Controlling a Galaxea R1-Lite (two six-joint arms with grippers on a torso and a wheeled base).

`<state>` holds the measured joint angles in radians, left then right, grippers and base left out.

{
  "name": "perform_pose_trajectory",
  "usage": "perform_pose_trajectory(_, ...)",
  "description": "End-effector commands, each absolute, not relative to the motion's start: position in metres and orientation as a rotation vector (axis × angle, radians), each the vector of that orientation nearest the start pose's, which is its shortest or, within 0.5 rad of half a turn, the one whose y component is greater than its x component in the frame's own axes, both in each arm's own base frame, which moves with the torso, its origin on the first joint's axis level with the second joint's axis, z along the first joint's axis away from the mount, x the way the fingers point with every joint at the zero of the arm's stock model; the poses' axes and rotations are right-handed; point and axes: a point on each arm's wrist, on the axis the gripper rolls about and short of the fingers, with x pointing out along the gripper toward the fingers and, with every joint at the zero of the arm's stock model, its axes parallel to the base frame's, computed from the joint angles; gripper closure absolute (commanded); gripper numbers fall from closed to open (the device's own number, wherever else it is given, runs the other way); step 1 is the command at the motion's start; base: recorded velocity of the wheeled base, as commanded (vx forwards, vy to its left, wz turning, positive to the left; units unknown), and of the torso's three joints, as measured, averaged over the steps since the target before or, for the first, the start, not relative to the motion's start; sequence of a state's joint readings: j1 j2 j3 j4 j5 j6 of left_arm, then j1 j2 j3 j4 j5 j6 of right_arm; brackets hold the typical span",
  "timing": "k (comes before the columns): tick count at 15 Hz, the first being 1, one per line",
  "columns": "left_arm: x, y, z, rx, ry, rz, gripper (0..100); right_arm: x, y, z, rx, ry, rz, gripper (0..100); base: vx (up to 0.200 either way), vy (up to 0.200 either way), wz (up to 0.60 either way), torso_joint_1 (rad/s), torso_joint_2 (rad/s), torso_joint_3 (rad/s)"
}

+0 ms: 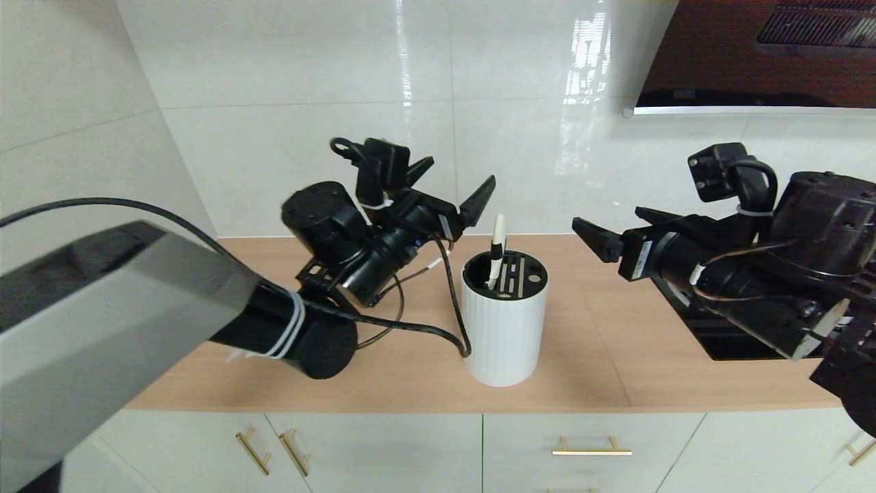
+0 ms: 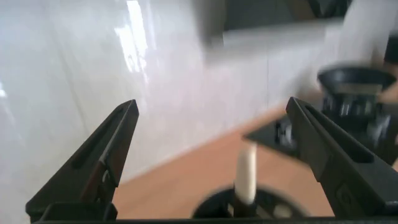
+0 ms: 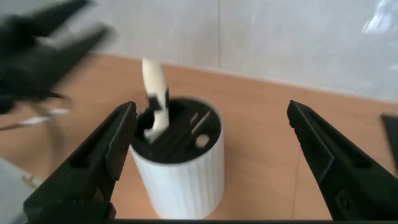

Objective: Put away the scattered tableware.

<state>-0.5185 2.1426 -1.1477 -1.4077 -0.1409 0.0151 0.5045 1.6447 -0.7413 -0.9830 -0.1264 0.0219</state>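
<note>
A kitchen: wooden counter [image 1: 602, 342] against glossy white wall tiles [image 1: 308, 103], black cooktop [image 1: 715, 341] set into it, range hood [image 1: 753, 55] above, white cabinets [image 1: 383, 452] with brass handles [image 1: 591, 450] below.

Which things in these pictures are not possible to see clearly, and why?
1. The utensil, lower end: head view, hidden inside the holder; its kind is unclear.
2. The counter behind the left arm: head view, covered.
3. The holder in the left wrist view: blurred, cut off by the edge.
</note>
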Motion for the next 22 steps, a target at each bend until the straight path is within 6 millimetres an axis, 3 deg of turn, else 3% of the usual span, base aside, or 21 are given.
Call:
perform_pose_trajectory(1,0.275,-0.153,0.245,-0.094,-0.48,-0.605,0,0.224,0.107,0.229,-0.014,-0.126,0.282,0,0.0,0.0,0.0,0.0,0.0,0.0)
perform_pose_trajectory(2,0.25,-0.136,0.237,-0.072,-0.397,-0.599,0,0.202,0.085,0.231,-0.037,-0.148,0.232,0,0.0,0.0,0.0,0.0,0.0,0.0)
perform_pose_trajectory(3,0.231,-0.125,0.229,-0.054,-0.328,-0.598,0,0.183,0.072,0.219,-0.035,-0.122,0.21,0,0.0,0.0,0.0,0.0,0.0,0.0)
perform_pose_trajectory(5,0.212,-0.111,0.222,-0.036,-0.273,-0.574,0,0.161,0.055,0.2,-0.045,-0.075,0.172,0,0.0,0.0,0.0,0.0,0.0,0.0)
perform_pose_trajectory(6,0.19,-0.087,0.215,-0.031,-0.231,-0.475,0,0.14,0.036,0.18,-0.054,-0.033,0.102,0,0.0,0.0,0.0,0.0,0.0,0.0)
perform_pose_trajectory(9,0.142,-0.048,0.198,-0.027,-0.228,-0.318,0,0.107,0.012,0.133,-0.025,0.131,0.017,0,0.0,0.0,0.0,0.0,0.0,0.0)
perform_pose_trajectory(10,0.13,-0.042,0.196,-0.029,-0.238,-0.299,0,0.101,0.009,0.13,0.008,0.157,-0.004,0,0.0,0.0,0.0,0.0,0.0,0.0)
perform_pose_trajectory(11,0.103,-0.031,0.186,-0.026,-0.24,-0.267,0,0.078,0.004,0.134,0.062,0.106,-0.024,0,0.0,0.0,0.0,0.0,0.0,0.0)
perform_pose_trajectory(13,0.067,-0.018,0.157,-0.014,-0.142,-0.215,0,0.045,0.002,0.132,-0.016,0.046,0.003,0,0.0,0.0,0.0,0.0,0.0,0.0)
perform_pose_trajectory(14,0.059,-0.015,0.153,-0.016,-0.118,-0.208,0,0.038,0.001,0.13,-0.035,0.038,0.004,0,0.0,0.0,0.0,0.0,0.0,0.0)
perform_pose_trajectory(15,0.032,-0.007,0.144,-0.027,-0.077,-0.2,0,0.018,0.0,0.127,-0.048,0.038,0.002,0,0.0,0.0,0.0,0.0,0.0,0.0)
perform_pose_trajectory(17,0.006,0.0,0.136,-0.021,-0.026,-0.166,0,-0.003,-0.002,0.126,-0.048,0.063,0.003,0,0.0,0.0,0.0,0.0,0.0,0.0)
perform_pose_trajectory(20,-0.01,0.002,0.118,-0.022,-0.059,-0.07,0,-0.025,-0.004,0.114,-0.045,0.024,-0.001,0,0.0,0.0,0.0,0.0,0.0,0.0)
perform_pose_trajectory(22,-0.015,0.002,0.102,-0.022,-0.081,-0.062,0,-0.028,-0.004,0.113,-0.042,0.009,-0.049,0,0.0,0.0,0.0,0.0,0.0,0.0)
